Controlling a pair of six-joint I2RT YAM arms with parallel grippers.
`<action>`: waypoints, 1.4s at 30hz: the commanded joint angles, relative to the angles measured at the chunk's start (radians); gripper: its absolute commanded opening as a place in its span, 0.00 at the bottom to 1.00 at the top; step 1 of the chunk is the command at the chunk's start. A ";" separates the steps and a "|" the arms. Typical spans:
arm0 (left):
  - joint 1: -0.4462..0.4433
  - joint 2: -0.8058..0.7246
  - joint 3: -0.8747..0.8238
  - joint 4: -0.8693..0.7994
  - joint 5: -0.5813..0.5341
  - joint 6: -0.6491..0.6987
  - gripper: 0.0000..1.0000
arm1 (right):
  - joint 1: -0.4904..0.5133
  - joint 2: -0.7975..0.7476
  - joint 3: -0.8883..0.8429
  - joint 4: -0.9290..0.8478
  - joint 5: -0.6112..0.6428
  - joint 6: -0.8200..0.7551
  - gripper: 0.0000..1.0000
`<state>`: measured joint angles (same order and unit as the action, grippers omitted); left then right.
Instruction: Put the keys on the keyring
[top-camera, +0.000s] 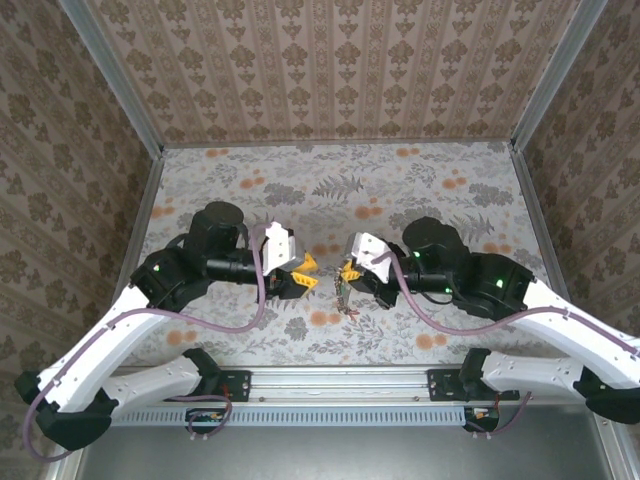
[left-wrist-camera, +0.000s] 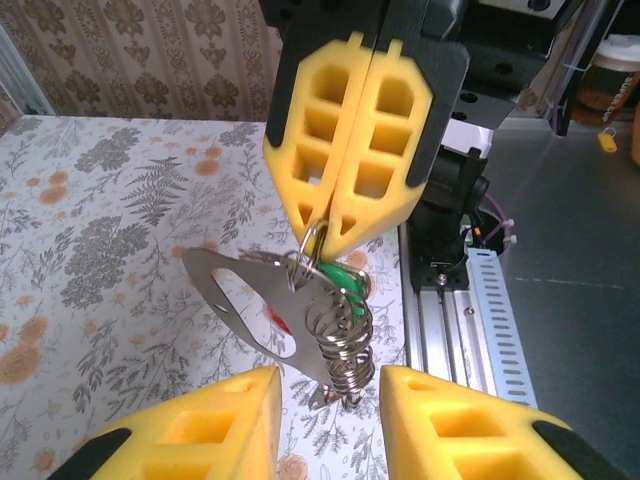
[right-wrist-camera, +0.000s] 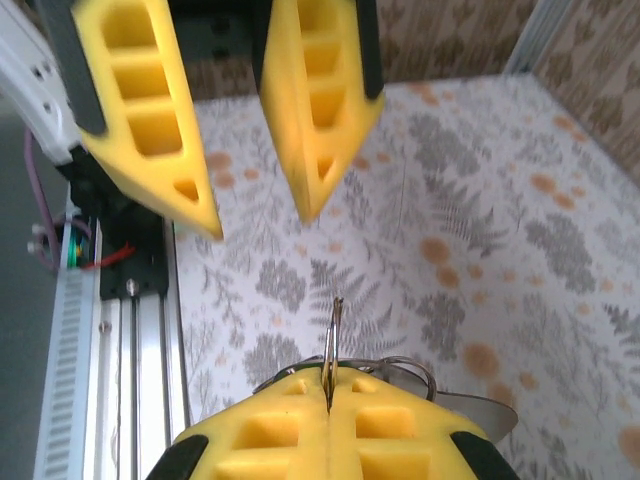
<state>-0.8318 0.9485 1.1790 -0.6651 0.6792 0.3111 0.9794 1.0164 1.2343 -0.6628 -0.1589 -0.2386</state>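
The keyring (left-wrist-camera: 205, 270), a flat grey metal loop, hangs above the floral table together with a coil of wire rings (left-wrist-camera: 345, 335). Behind them are a green key head (left-wrist-camera: 345, 280) and a red one (left-wrist-camera: 277, 318). My right gripper (left-wrist-camera: 320, 228) is shut on the thin top ring of this bunch, seen edge-on (right-wrist-camera: 335, 330) between its own fingertips (right-wrist-camera: 328, 385). Facing it, my left gripper (left-wrist-camera: 330, 380) stands open, its yellow fingers still short of the coil and not touching it. From above, the two grippers (top-camera: 305, 272) (top-camera: 348, 270) face each other across a gap at mid-table, with the bunch (top-camera: 346, 296) dangling below.
The aluminium rail (top-camera: 340, 385) with both arm bases runs along the near edge, well in front of the hanging bunch. Patterned walls (top-camera: 330, 70) close the back and both sides. Purple cables (top-camera: 240, 320) loop along the arms.
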 joint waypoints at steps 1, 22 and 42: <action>-0.005 0.019 0.029 -0.015 -0.006 0.046 0.32 | -0.004 0.037 0.076 -0.161 0.026 -0.025 0.00; -0.027 0.131 -0.015 0.091 0.125 0.022 0.31 | -0.044 0.116 0.128 -0.131 -0.169 -0.002 0.00; -0.028 0.094 -0.081 0.272 0.212 -0.070 0.00 | -0.050 0.079 0.063 -0.044 -0.196 0.006 0.13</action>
<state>-0.8570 1.0737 1.1263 -0.5270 0.8188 0.3088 0.9279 1.1248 1.3224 -0.8005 -0.3237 -0.2340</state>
